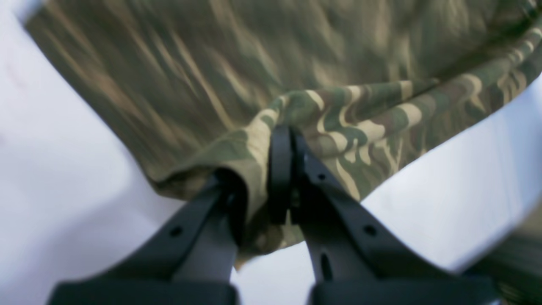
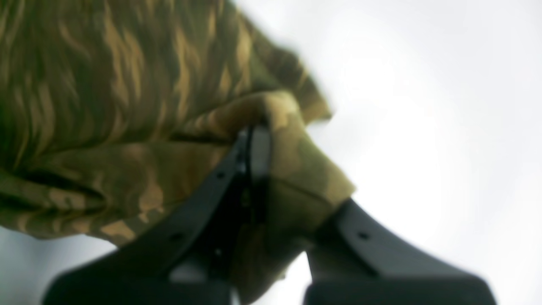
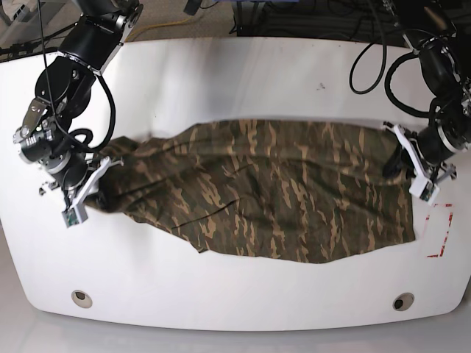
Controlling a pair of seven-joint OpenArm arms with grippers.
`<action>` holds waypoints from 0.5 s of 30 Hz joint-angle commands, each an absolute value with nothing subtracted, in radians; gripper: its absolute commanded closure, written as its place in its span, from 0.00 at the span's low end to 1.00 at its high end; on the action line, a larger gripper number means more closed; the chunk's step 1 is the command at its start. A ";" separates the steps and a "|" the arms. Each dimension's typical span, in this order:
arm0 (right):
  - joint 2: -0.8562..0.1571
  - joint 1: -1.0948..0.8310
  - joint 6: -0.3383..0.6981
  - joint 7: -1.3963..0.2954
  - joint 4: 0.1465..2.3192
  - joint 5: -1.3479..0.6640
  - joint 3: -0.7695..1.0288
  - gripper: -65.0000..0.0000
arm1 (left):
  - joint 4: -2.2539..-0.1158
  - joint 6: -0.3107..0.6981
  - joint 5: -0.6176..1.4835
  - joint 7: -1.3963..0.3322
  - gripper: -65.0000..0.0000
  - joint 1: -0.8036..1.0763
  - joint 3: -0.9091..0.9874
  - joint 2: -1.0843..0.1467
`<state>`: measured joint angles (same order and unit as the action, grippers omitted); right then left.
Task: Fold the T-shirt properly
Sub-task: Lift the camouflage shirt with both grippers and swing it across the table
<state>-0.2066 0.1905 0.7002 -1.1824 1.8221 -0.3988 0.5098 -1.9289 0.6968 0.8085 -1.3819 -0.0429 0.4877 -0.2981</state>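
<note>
The camouflage T-shirt (image 3: 272, 191) lies stretched across the middle of the white table (image 3: 243, 81), held up at both ends. My left gripper (image 1: 286, 131) is shut on a bunched fold of the T-shirt (image 1: 347, 123) at its edge; in the base view the left gripper (image 3: 397, 158) sits at the cloth's right end. At the cloth's left end my right gripper (image 3: 103, 173) is shut on a gathered corner; the right wrist view shows the right gripper (image 2: 252, 131) pinching the T-shirt (image 2: 127, 106), with cloth draped over one finger.
A red dashed marking (image 3: 440, 232) lies on the table near the right edge. Two round holes (image 3: 82, 298) sit near the front edge. Black cables (image 3: 375, 51) hang at the back right.
</note>
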 commanded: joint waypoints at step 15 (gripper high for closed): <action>-0.358 0.736 0.698 -1.173 1.779 -0.308 0.289 1.00 | -1.936 0.698 0.731 -1.368 1.00 -0.621 0.395 -0.437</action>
